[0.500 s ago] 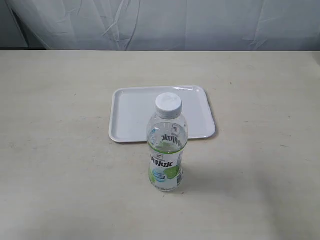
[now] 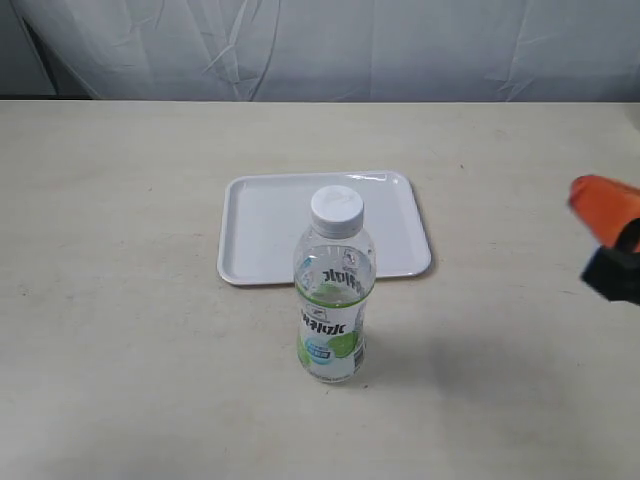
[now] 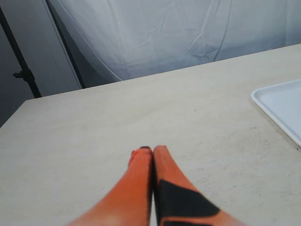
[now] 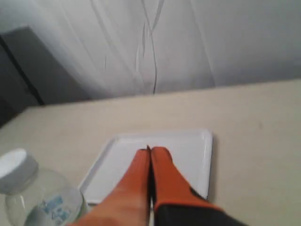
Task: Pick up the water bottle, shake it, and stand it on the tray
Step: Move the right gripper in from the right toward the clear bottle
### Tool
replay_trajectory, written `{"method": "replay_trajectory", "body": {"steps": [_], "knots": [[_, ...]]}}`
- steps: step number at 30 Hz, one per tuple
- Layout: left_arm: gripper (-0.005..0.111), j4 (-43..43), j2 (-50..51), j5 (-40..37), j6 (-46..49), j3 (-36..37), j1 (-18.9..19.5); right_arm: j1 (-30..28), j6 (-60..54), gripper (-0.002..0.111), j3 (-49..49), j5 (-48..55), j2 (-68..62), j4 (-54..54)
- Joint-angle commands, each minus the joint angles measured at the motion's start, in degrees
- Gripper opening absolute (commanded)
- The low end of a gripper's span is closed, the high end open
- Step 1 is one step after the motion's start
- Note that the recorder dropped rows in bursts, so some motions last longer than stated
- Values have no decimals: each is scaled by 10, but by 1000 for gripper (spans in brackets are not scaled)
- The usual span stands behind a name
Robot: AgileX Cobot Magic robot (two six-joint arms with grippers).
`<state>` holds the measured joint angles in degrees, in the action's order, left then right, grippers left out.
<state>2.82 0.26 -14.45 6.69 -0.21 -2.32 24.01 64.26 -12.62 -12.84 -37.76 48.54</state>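
Note:
The water bottle (image 2: 333, 292) stands upright on the table, clear with a white cap and a green-and-white label, just in front of the tray's near rim. The white tray (image 2: 262, 230) lies flat behind it with nothing on it. My right gripper (image 2: 590, 203) enters at the right edge of the exterior view, orange fingers pressed together, well right of the bottle. In the right wrist view it (image 4: 150, 150) points over the tray (image 4: 200, 155), with the bottle (image 4: 33, 197) off to one side. My left gripper (image 3: 151, 150) is shut over bare table, a corner of the tray (image 3: 282, 106) beyond it.
A pale tabletop (image 2: 120, 300) spreads all around, backed by a white draped cloth (image 2: 400, 50). A dark stand (image 3: 23, 70) shows beyond the table's edge in the left wrist view.
My right gripper has come into the exterior view from the right edge. The bottle and the tray have not moved.

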Motion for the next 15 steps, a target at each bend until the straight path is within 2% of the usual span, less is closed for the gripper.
{"method": "replay_trajectory", "body": {"steps": [1,5,10,15], "knots": [[0,-1,-3,8,-1,2,0,4,4,-1,-1,-50,-208,75],[0,-1,-3,8,-1,2,0,39,-82,-1,13,-157,-272,67],[0,-1,-3,8,-1,2,0,99,-268,-1,40,-158,-275,-90],[0,-1,-3,8,-1,2,0,126,-298,-1,44,-216,-275,-110]]}}
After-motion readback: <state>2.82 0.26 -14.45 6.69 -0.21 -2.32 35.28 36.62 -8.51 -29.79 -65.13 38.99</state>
